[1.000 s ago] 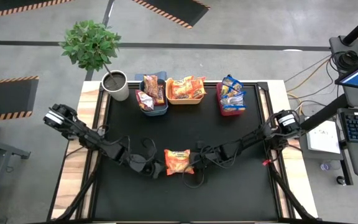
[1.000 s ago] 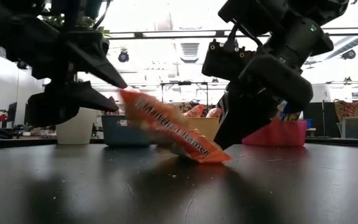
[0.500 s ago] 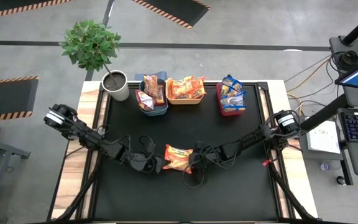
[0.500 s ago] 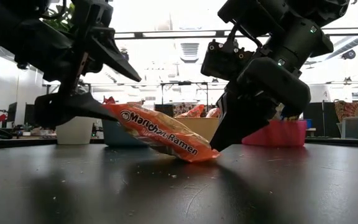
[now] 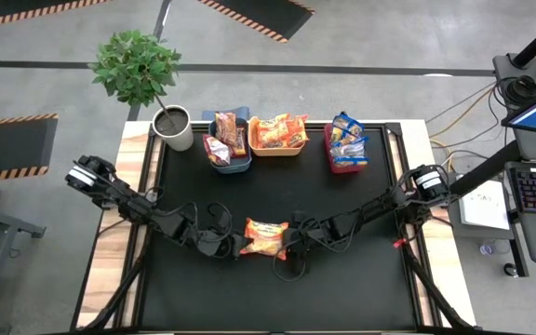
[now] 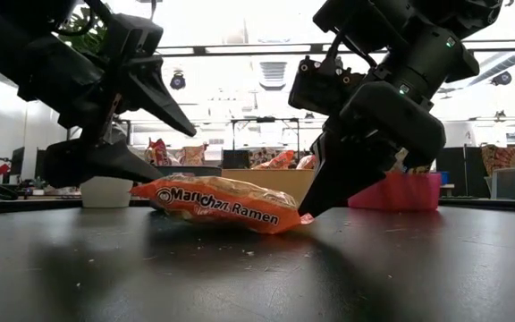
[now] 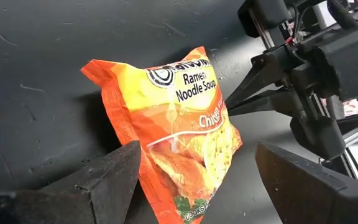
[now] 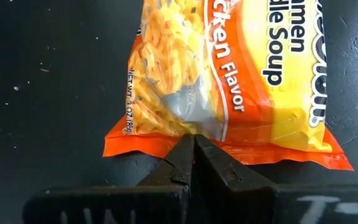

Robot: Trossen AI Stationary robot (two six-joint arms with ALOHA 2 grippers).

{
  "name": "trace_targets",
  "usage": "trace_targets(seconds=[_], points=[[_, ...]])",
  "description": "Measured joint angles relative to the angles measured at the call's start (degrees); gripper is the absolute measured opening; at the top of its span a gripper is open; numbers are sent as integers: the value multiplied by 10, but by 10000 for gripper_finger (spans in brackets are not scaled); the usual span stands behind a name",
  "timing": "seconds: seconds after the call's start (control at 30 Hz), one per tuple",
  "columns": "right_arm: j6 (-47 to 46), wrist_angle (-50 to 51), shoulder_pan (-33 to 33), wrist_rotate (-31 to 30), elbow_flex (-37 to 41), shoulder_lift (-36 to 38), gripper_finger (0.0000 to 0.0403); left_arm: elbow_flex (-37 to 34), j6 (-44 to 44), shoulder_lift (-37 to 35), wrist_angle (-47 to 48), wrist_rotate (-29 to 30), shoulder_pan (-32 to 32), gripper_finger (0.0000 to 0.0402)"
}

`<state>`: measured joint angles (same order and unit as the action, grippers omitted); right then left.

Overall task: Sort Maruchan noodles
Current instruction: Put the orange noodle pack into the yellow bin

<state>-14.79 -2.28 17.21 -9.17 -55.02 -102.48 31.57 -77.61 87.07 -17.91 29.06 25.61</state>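
One orange Maruchan noodle packet (image 5: 266, 236) lies nearly flat on the black table (image 5: 277, 288), mid-table, printed face up. My right gripper (image 8: 194, 140) is shut at the packet's right end (image 6: 300, 217). My left gripper (image 7: 197, 149) stands open at the packet's left end (image 6: 146, 190), with one finger (image 6: 164, 103) above it and the other (image 6: 119, 165) just behind it. My right gripper pinches the middle of the packet's flat sealed seam (image 8: 166, 144) at its right end between its two shut fingertips. The fingers slant down from the table's right. The packet lies on the table. My left gripper: I cannot tell whether its lower finger (image 7: 104, 180) touches the packet.
Along the far edge stand a blue bin (image 5: 231, 166) with dark red packets, a yellow bin (image 5: 277, 149) with orange packets and a red bin (image 5: 328, 154) with blue packets. A potted plant (image 5: 170, 126) stands at the far left corner. Bare table lies toward the near edge.
My left gripper has opened, let go of the packet's left end and rolled a little. That end, held up high a second ago, has sunk onto the table. The packet now lies nearly flat, its right end staying in my right gripper.
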Motion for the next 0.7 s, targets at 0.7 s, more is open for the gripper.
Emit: trace_targets(seconds=[0.7], points=[[13, 0, -4, -20, 6, 0, 9, -1, -33, 0, 18, 4, 2, 290]])
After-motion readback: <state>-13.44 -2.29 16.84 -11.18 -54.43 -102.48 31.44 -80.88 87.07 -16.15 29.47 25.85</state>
